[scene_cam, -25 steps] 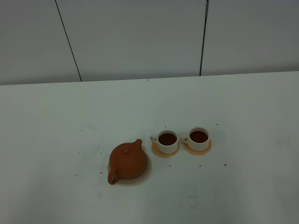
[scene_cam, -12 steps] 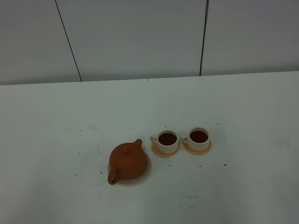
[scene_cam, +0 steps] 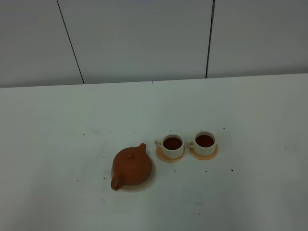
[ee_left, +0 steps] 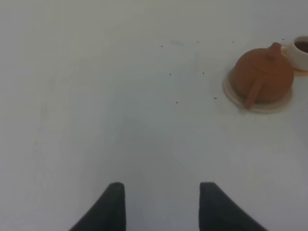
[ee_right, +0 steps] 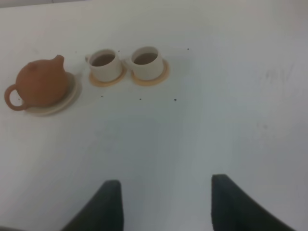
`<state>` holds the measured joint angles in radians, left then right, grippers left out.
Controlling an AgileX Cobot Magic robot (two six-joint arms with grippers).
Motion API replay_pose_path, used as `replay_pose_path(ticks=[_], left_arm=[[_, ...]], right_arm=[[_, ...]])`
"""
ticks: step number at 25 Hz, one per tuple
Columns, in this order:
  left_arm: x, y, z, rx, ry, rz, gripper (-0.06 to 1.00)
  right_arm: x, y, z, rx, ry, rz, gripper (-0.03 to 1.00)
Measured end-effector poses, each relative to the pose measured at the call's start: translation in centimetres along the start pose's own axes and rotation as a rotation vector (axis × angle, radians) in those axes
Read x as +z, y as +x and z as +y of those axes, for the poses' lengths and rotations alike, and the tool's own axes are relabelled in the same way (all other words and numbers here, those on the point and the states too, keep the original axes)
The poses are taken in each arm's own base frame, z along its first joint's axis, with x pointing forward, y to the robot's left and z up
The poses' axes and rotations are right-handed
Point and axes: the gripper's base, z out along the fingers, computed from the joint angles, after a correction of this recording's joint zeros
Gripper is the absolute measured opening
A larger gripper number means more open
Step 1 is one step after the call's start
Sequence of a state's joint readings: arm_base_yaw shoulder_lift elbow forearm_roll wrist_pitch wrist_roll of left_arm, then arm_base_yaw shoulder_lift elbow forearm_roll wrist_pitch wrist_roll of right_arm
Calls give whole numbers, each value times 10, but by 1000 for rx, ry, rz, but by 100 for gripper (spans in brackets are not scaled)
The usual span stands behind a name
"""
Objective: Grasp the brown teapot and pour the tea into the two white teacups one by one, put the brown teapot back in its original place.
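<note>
Nothing stands between my left gripper [ee_left: 159, 204], spread wide over bare table [ee_left: 96, 96] and holding nothing, and the teapot [ee_left: 263, 77], which sits well ahead of it and off to one side on its trivet [ee_left: 231, 94], with only dark specks [ee_left: 176, 102] scattered on the white top between. My right gripper [ee_right: 166, 202] also hangs spread and empty, with the two cups [ee_right: 125, 63] on their coasters [ee_right: 163, 74] well ahead of it, side by side and full of dark tea, and the teapot to the left of them. Seen from above, the teapot's [scene_cam: 132, 166] long axis runs diagonally, handle [scene_cam: 116, 183] toward the table's near edge and spout [scene_cam: 142, 146] toward the nearer cup [scene_cam: 172, 146], close but not touching.
</note>
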<state>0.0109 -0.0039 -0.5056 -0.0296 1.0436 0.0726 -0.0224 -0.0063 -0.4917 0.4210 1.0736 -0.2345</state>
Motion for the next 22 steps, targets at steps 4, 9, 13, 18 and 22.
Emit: replay_pose_path(ticks=[4,9,13,18,22], left_arm=[[0,0,0,0,0,0,43],[0,0,0,0,0,0,43],[0,0,0,0,0,0,43],[0,0,0,0,0,0,43],[0,0,0,0,0,0,43]], right_arm=[[0,0,0,0,0,0,41],[0,0,0,0,0,0,41],[0,0,0,0,0,0,41],[0,0,0,0,0,0,41],[0,0,0,0,0,0,41]])
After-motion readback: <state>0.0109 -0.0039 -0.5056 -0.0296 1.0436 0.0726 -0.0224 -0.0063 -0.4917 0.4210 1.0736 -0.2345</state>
